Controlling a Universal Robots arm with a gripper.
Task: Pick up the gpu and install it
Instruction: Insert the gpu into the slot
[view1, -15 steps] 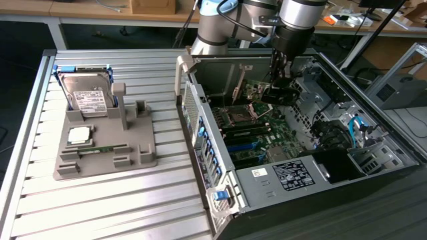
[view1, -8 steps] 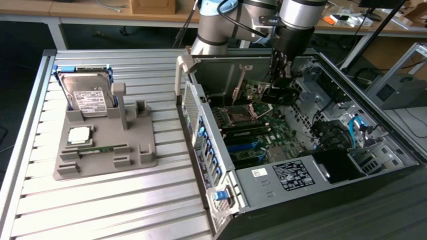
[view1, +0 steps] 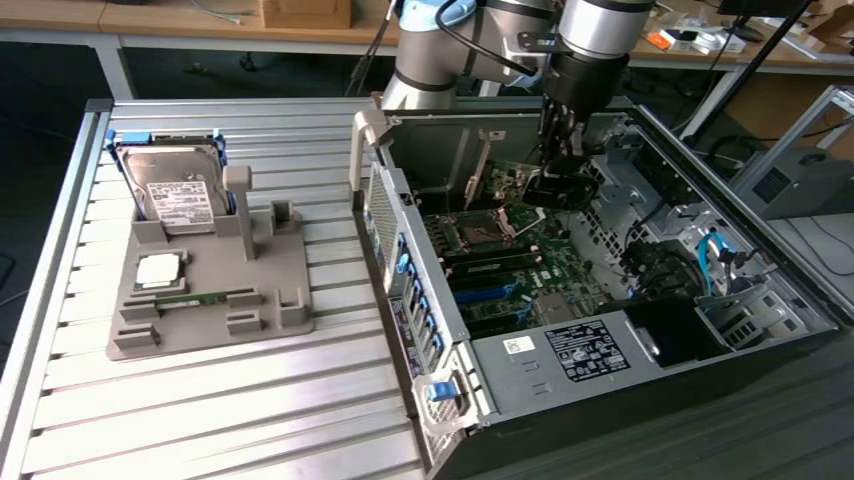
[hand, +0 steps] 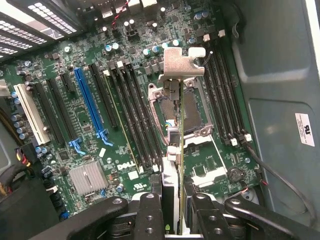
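The gpu (view1: 505, 180) is a thin green card with a silvery end bracket. It hangs upright inside the open computer case (view1: 400, 230), above the motherboard. My gripper (view1: 550, 188) is shut on it from above. In the wrist view the gpu (hand: 181, 120) appears edge-on, with its metal bracket at the far end. My gripper (hand: 173, 202) clamps the card's near end between two black fingers (hand: 148, 210). The card hovers over the CPU socket area, off to the side of the blue expansion slot (hand: 89, 105) and clear of the board.
A grey fixture (view1: 287, 310) on the slatted table at the exterior view's left holds a hard drive (view1: 180, 190), a processor chip (view1: 158, 268) and a memory stick (view1: 200, 298). The motherboard (hand: 85, 145) carries black slots, a white slot (hand: 31, 115) and memory slots. Cables lie along the case walls.
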